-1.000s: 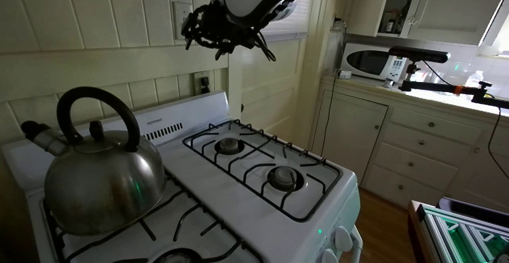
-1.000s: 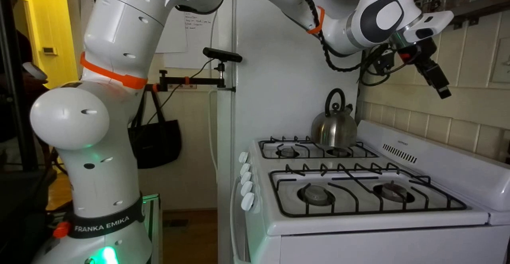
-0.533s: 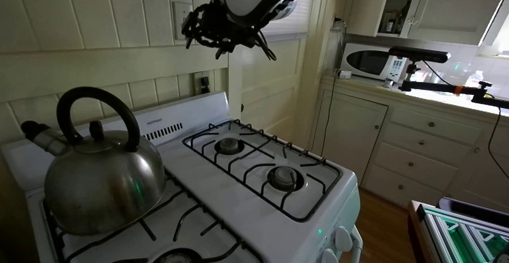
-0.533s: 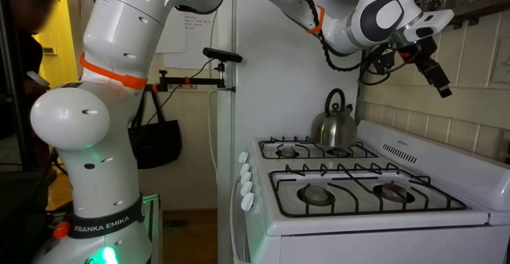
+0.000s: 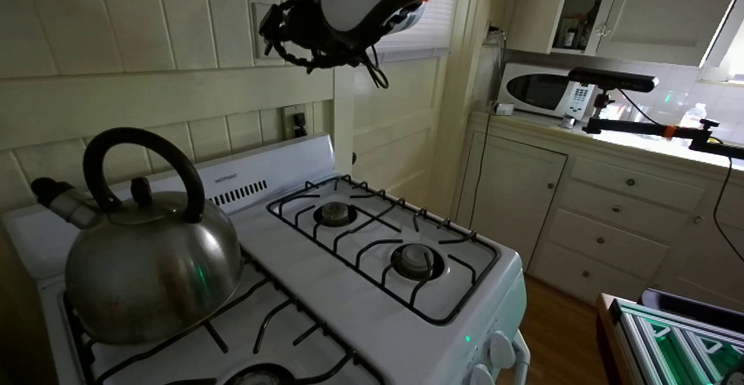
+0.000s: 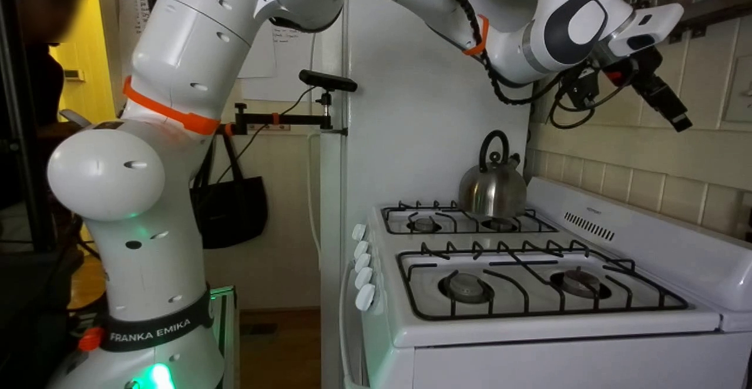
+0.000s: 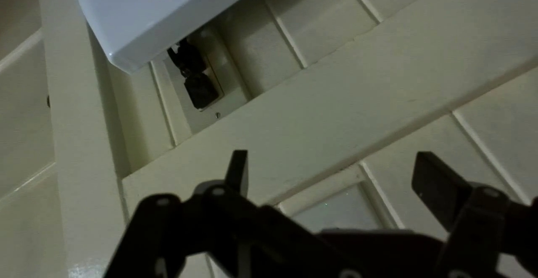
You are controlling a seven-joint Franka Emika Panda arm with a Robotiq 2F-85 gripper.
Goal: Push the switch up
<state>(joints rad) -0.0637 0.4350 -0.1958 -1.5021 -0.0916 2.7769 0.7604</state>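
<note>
With the switch [image 6: 739, 102] on the wall [image 6: 699, 154] at the right in an exterior view, the end effector [image 7: 332, 164], jaws wide apart and empty, should bring its fingertips [image 7: 238, 171] together, enter below, and stroke upward.

Near me, left, a kettle [image 5: 152, 274] sits on the stove [image 5: 329, 283]; on the wall [image 5: 122, 30] behind, the switch [image 7: 342, 206] lies partly behind the gripper [image 7: 332, 158]. Far right, a microwave [image 5: 537, 90] stands on the counter [image 5: 540, 126].
</note>
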